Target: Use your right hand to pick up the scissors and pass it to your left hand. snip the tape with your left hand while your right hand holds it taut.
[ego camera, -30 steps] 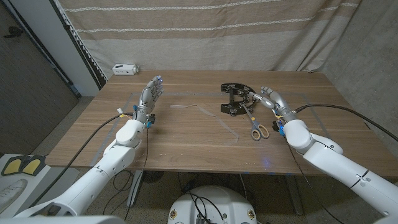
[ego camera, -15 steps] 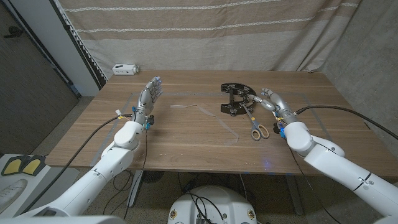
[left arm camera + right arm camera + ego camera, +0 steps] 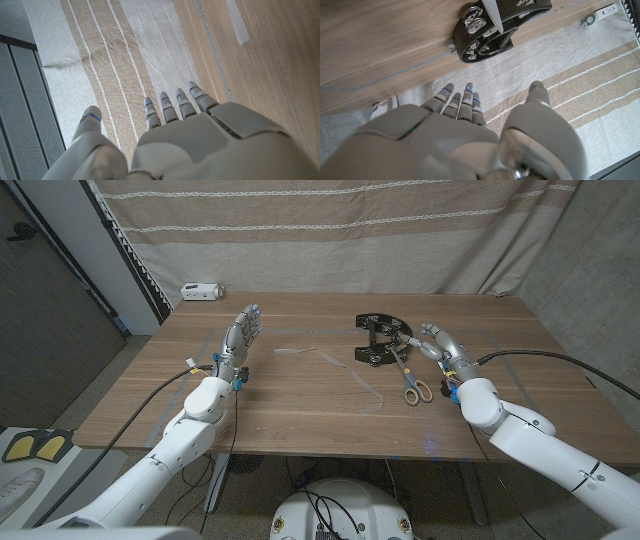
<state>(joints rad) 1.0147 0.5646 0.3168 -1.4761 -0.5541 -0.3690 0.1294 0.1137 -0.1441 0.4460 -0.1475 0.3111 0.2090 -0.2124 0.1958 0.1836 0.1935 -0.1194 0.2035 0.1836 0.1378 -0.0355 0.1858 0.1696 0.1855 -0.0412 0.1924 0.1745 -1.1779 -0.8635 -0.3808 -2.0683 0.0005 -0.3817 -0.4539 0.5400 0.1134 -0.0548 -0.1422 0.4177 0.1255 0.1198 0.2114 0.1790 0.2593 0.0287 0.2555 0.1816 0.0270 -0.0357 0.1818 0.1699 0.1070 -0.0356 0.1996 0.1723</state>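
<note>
On the wooden worktop (image 3: 300,395), seen from the head: scissors (image 3: 409,374) lying flat right of centre, blades pointing far toward a black half-moon tambourine (image 3: 380,338), yellowish handle loops at the near end. Blade tips touching or just over the tambourine's near edge; cannot tell which. A strip of clear tape (image 3: 330,362) stretched out on the wood left of the tambourine, running toward the near side. Right hand (image 3: 438,341) raised just right of the scissors and tambourine, apart from both, fingers (image 3: 421,330) spread and extended toward the tambourine, holding nothing. Left hand (image 3: 240,335) well to the left, upright on its edge above the wood, fingers straight and parted, holding nothing. A small white box (image 3: 203,290) at the far left corner of the worktop, a striped curtain (image 3: 330,230) hanging behind.

In the left wrist view: palm side of the left hand (image 3: 200,145) with fingers (image 3: 170,107) reaching out straight and slightly parted, nothing between them. Wood grain beside the hand, a piece of clear tape (image 3: 236,22) on it, the striped curtain (image 3: 115,60) beyond.

In the right wrist view: palm side of the right hand (image 3: 465,140), fingers (image 3: 462,102) extended close together with the thumb set apart, gripping nothing. Beyond the fingertips the tambourine on the wood, a scissor blade (image 3: 491,11) lying across it, curtain (image 3: 580,75) behind.
</note>
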